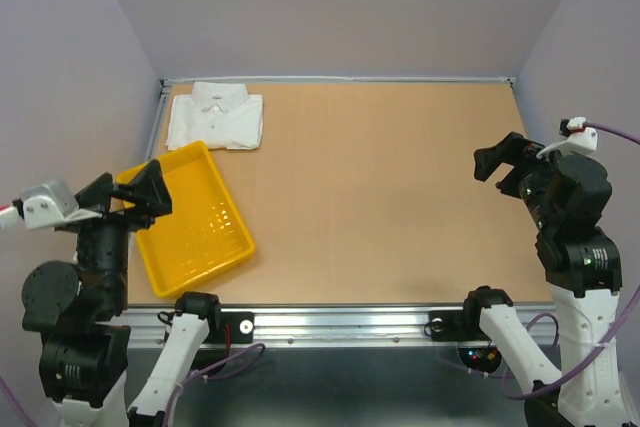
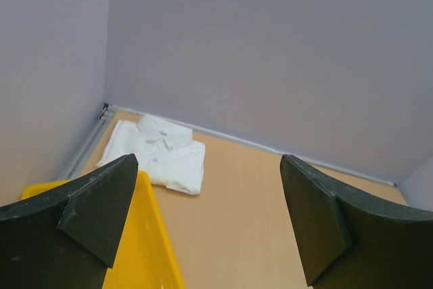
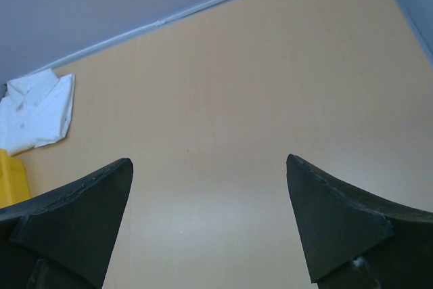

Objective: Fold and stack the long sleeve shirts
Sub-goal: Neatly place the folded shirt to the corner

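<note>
A white long sleeve shirt lies folded, collar up, in the table's far left corner; the left wrist view shows the shirt past the tray, and the right wrist view shows the shirt at its left edge. My left gripper hangs open above the near left of the table, over the yellow tray's left rim, with nothing between its fingers. My right gripper stands open at the right side, well clear of the shirt, and its fingers frame only bare table.
A yellow plastic tray sits empty at the near left, just in front of the shirt. Lilac walls close the table on the left, back and right. A metal rail runs along the near edge between the arm bases.
</note>
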Robot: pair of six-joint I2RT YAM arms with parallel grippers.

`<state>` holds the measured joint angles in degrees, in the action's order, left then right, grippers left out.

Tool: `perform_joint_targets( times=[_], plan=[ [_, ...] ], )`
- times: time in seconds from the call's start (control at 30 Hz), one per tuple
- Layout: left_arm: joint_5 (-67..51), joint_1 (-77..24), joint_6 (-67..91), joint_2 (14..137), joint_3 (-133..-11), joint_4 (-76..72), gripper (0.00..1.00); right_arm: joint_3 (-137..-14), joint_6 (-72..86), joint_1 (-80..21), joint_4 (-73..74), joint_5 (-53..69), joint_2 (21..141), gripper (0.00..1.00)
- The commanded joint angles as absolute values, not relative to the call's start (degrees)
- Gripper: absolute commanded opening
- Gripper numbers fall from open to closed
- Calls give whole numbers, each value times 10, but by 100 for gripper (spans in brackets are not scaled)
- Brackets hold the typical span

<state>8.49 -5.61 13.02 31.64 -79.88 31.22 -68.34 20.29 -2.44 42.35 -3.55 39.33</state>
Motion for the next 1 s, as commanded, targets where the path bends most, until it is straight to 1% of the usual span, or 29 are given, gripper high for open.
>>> perform_joint_targets(
  times=[0.0,0.13,0.27,0.47,0.67,0.97],
  plan=[
    [206,-98,141,238,-714,376,99,-720,205,-37,449,-87,389,100],
    [214,-102,144,143,-663,371,99,-720,206,-41,454,-98,374,100],
    [221,-112,153,118,-650,388,99,-704,205,-41,452,-116,348,100],
    [236,-113,179,104,-641,364,99,-660,198,-43,442,-141,300,100],
    [274,-115,199,89,-611,325,99,-635,192,-48,435,-152,286,100],
    [285,-118,192,80,-589,289,99,-625,175,-56,410,-159,282,100]
  ],
)
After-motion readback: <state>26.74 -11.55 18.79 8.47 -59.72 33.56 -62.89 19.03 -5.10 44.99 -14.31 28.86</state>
